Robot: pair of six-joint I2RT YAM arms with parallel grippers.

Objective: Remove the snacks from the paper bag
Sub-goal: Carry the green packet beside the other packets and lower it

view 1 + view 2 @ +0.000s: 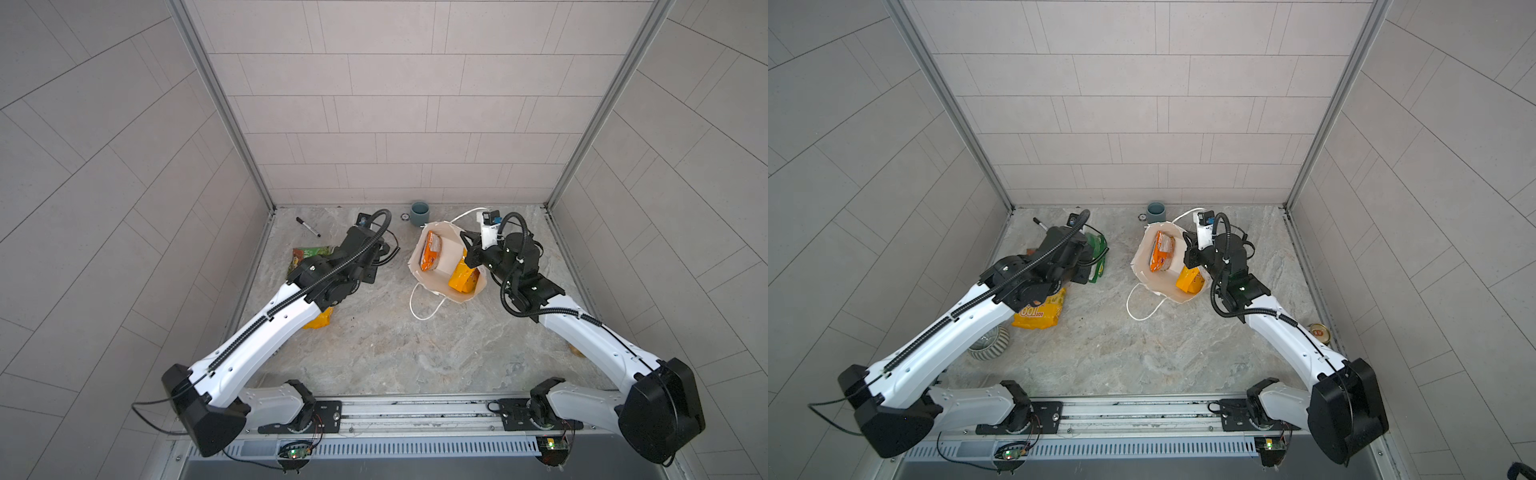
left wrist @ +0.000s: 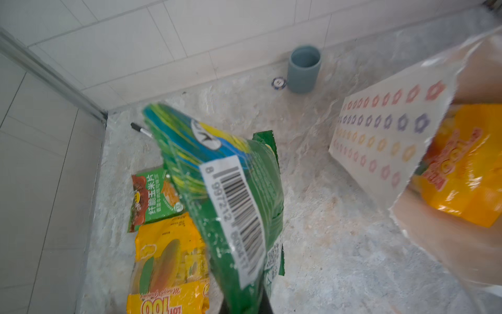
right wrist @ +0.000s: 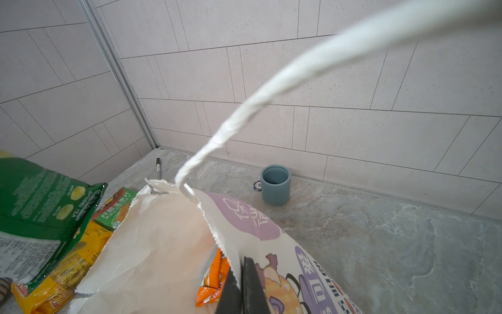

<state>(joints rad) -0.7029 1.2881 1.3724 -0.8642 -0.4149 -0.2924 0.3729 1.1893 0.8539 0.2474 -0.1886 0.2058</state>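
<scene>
The left gripper [image 2: 245, 305] grips a green snack packet [image 2: 231, 190] beside the paper bag [image 3: 163, 231]. The right gripper [image 3: 240, 288] pinches the bag's rim, where a tug might rip the paper.

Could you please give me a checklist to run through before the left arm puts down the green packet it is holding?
1. Left gripper grips the green packet: ok, shut on its end, with the packet lifted off the table.
2. Right gripper holds the paper bag: ok, shut on the rim, and the mouth is open.
3. Room to set the packet down: ok, there is bare table beside the small green packet.
4. Bag emptied: not ok, an orange packet and a yellow packet lie inside.
5. Anything hidden under those two: cannot tell.
</scene>
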